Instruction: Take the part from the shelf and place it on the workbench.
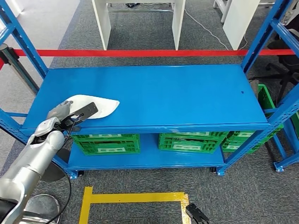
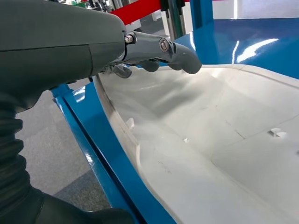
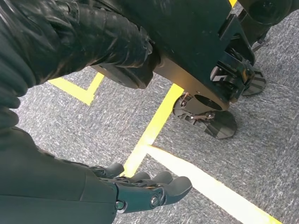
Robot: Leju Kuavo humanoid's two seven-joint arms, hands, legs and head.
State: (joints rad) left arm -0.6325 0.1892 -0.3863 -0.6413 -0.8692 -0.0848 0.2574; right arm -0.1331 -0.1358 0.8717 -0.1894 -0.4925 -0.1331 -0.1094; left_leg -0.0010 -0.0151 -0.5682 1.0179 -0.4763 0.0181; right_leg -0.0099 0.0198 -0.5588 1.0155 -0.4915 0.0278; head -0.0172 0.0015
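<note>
Part [image 1: 100, 105], white, lies at the left front of my blue shelf [image 1: 159, 93], left hand [image 1: 63, 114] over its near end with fingers [image 2: 176, 53] above it, grip unclear; right hand [image 3: 148, 191] hangs empty, fingers loosely apart.

1 white part [image 1: 95, 105], several green crates [image 1: 107, 143], 1 blue shelf [image 1: 169, 93], 1 red tape line [image 1: 141, 53].
</note>
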